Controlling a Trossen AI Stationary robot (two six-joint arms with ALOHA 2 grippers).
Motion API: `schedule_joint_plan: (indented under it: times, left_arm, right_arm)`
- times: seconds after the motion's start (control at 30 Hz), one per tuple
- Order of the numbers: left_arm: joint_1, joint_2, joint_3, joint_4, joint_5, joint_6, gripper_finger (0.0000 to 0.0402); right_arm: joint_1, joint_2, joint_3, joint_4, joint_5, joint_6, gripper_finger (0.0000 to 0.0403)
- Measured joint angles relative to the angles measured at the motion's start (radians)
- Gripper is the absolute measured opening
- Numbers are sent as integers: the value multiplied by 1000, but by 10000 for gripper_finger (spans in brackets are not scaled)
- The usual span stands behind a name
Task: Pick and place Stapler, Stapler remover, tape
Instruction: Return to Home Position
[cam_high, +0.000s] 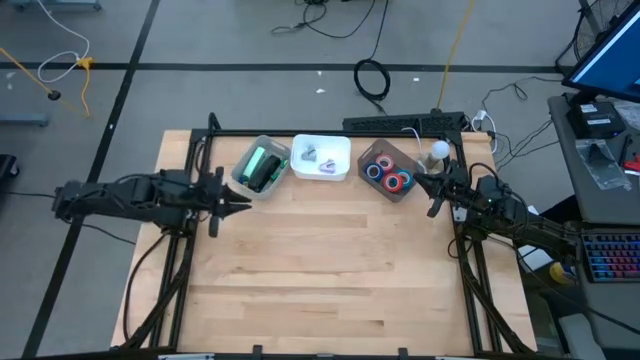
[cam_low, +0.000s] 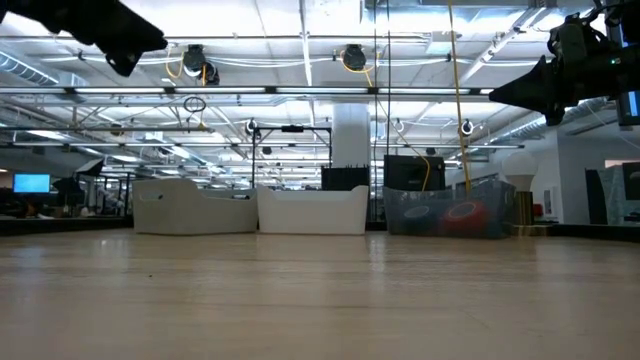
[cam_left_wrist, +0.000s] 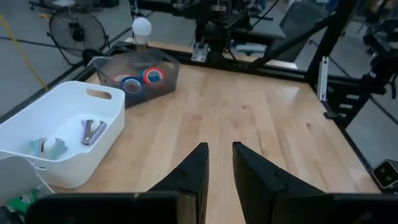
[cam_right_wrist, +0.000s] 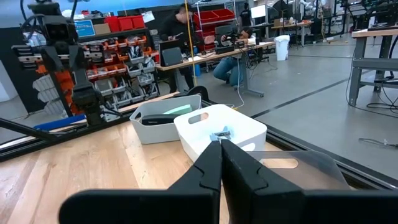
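Three bins stand in a row along the table's far edge. The grey bin (cam_high: 262, 166) holds green and black staplers (cam_right_wrist: 165, 118). The white bin (cam_high: 321, 157) holds staple removers (cam_left_wrist: 92, 130). The clear bin (cam_high: 390, 172) holds blue and red tape rolls (cam_left_wrist: 143, 78). My left gripper (cam_high: 243, 205) hovers over bare table just near of the grey bin, slightly open and empty (cam_left_wrist: 221, 158). My right gripper (cam_high: 420, 181) hangs beside the clear bin's right end, shut and empty (cam_right_wrist: 221, 149). In the low view both arms are well above the tabletop.
A white bulb-shaped object (cam_high: 438, 150) stands at the far right corner behind the clear bin. A black frame rail (cam_high: 330, 133) runs along the far edge. Bare wood (cam_high: 320, 270) spreads over the middle and near part of the table. People work at benches in the room beyond (cam_right_wrist: 180, 37).
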Motion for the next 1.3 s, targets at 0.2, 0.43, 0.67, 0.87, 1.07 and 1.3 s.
schedule_joint_plan:
  times: [0.2, 0.43, 0.67, 0.87, 1.07, 1.3]
  left_arm:
    - [-1, -133, -95, 1, 36, 0, 72]
    - [-1, -278, -228, 51, 51, -20, 72]
    - [-1, -385, -336, 82, 52, -30, 72]
    - [-1, -465, -420, 133, 51, -47, 72]
    - [-1, -469, -467, 189, 52, -47, 72]
    - [-1, -468, -468, 188, 52, -31, 72]
  right_arm:
    - [0, 0, 0, 0, 0, 0, 0]
    - [0, 0, 0, 0, 0, 0, 0]
    - [0, 0, 0, 0, 0, 0, 0]
    - [0, 0, 0, -17, -1, 0, 0]
    - [-1, 0, -36, -22, -43, 92, 0]
    - [0, -1, -169, 179, -208, 114, 0]
